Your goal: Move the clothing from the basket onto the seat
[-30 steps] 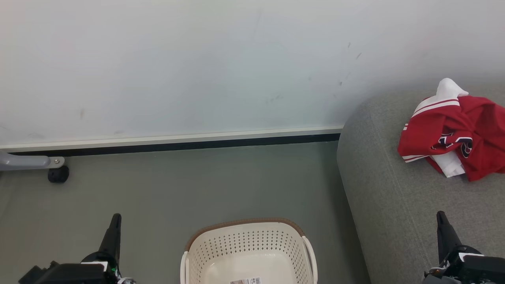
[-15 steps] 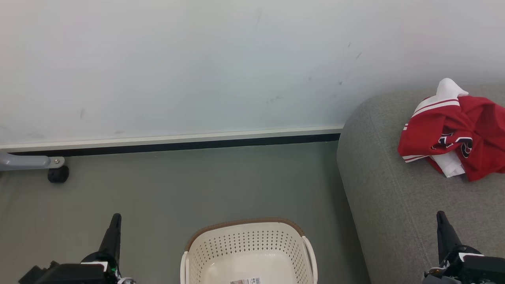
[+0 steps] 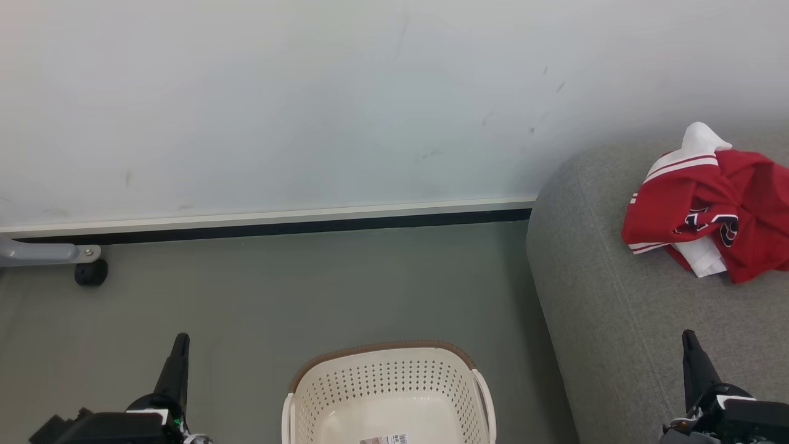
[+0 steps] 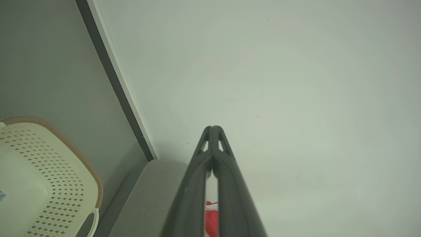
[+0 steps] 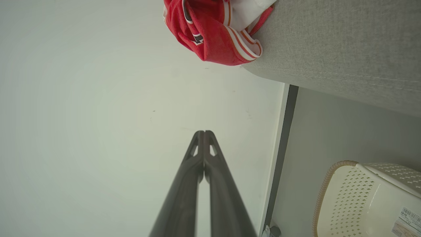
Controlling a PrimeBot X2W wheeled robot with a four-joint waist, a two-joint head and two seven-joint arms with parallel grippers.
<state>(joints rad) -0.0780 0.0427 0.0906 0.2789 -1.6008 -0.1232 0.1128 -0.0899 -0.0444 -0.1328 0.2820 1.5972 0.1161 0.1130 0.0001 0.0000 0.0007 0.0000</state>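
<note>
The cream perforated basket (image 3: 388,394) with a brown rim stands on the floor at the bottom centre, holding nothing but a barcode label; it also shows in the wrist views (image 4: 42,184) (image 5: 368,200). A crumpled red and white piece of clothing (image 3: 709,209) (image 5: 213,29) lies on the grey seat (image 3: 616,320) (image 5: 338,49) at the right. My left gripper (image 3: 180,340) (image 4: 212,128) is shut and holds nothing, low at the left over the floor. My right gripper (image 3: 688,336) (image 5: 204,133) is shut and holds nothing, low at the right over the seat's front.
A pale wall (image 3: 308,105) with a dark baseboard (image 3: 277,228) runs behind the grey floor (image 3: 296,290). A grey metal leg with a black caster (image 3: 91,272) stands at the far left by the wall.
</note>
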